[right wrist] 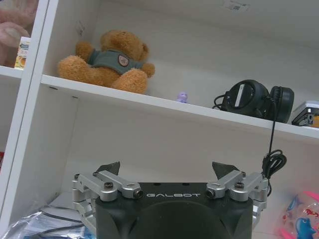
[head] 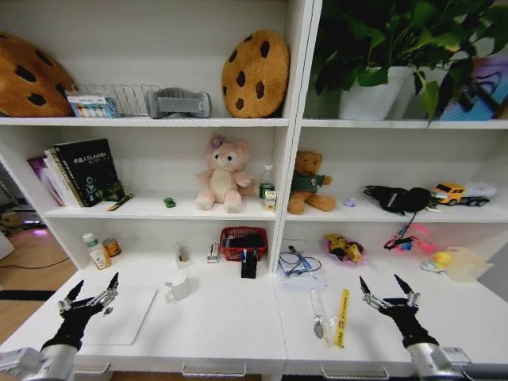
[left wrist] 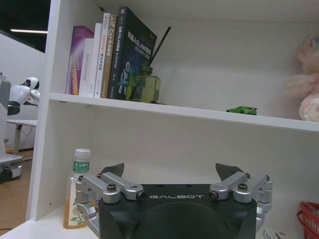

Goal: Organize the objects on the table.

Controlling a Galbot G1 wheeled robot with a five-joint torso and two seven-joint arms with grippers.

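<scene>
A silver laptop lies closed on the white table at the front left. My left gripper hovers open over the laptop's left edge with nothing between its fingers; in the left wrist view this gripper faces the shelf wall. My right gripper hangs open and empty over the table's right part, and in the right wrist view it also points at the shelves. A tiny green toy sits on the shelf above. A white-capped bottle and a small jar stand at the back left.
A white mug, a red basket, a bagged cable bundle, a yellow strip and a clear tube lie mid-table. Shelves hold books, plush toys, a brown teddy bear and headphones.
</scene>
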